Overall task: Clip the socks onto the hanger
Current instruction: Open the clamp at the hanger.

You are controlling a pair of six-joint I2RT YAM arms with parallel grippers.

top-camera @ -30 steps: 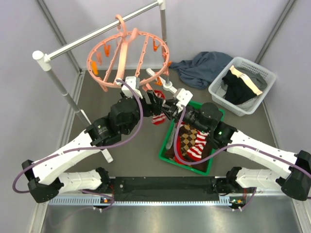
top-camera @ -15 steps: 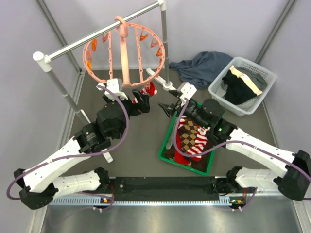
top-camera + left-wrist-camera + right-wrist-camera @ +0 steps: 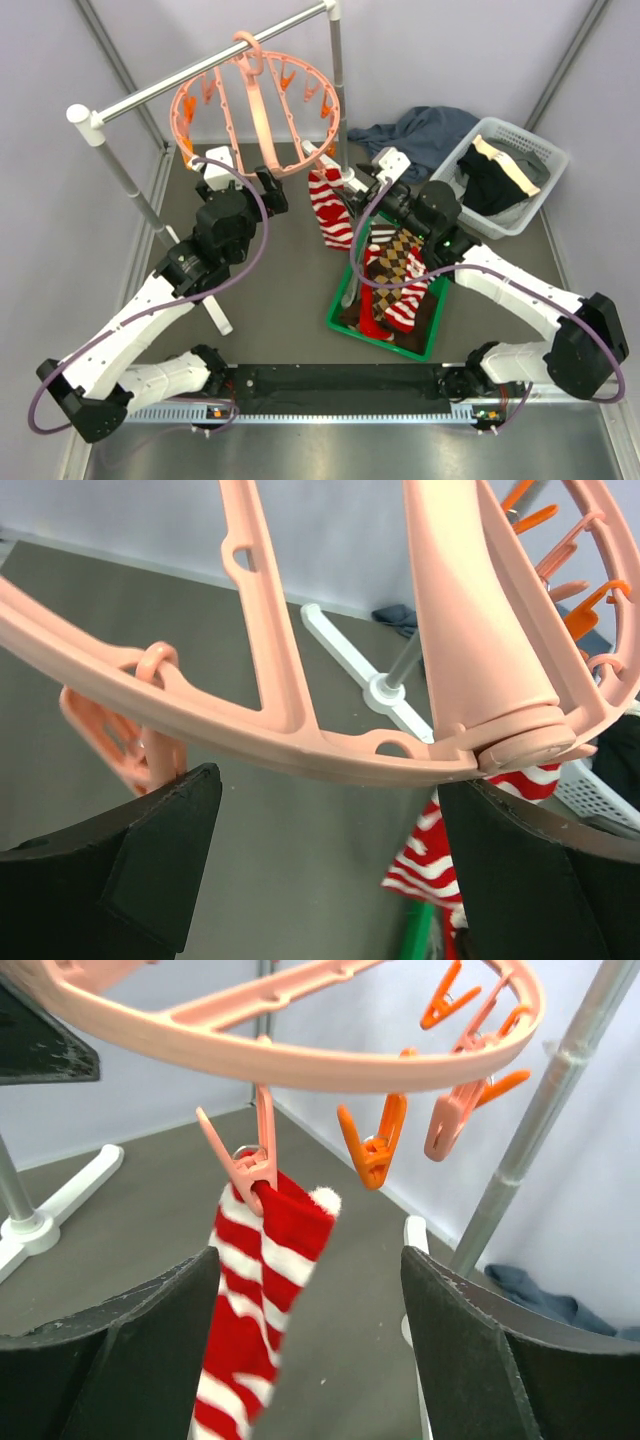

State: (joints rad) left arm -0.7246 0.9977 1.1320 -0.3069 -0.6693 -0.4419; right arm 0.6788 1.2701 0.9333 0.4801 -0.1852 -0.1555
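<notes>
In the left wrist view the left gripper (image 3: 330, 880) has its two dark fingers (image 3: 150, 860) spread wide at the lower corners of the frame, with nothing between them. The salmon-pink ring of the hanger (image 3: 300, 745) crosses the gap just above the tips. Whether it touches either finger cannot be told.

In the right wrist view the right gripper (image 3: 300, 1360) is likewise spread wide at the bottom of the frame. A red-and-white striped sock (image 3: 260, 1290) hangs down in the gap, nearer the left-hand finger. No contact with the pads shows. A pink clip (image 3: 250, 1160) under the hanger (image 3: 250, 1055) rim pinches the sock's top edge. To the right of it an orange clip (image 3: 375, 1150) dangles with nothing in it.

From above, the left gripper (image 3: 272, 190) sits just below the lower edge of the hanger (image 3: 257, 110), left of centre. The right gripper (image 3: 355, 195) is just right of the striped sock (image 3: 328, 208), which hangs from the ring's lower right. The hanger hooks over a grey rail (image 3: 200, 70) in the upper left.

Below the right gripper, a green tray (image 3: 340, 290) holds an argyle sock (image 3: 400, 265) and another red-and-white sock (image 3: 405, 305). A blue-grey cloth (image 3: 420, 135) and a white basket (image 3: 530, 140) lie at the upper right.
</notes>
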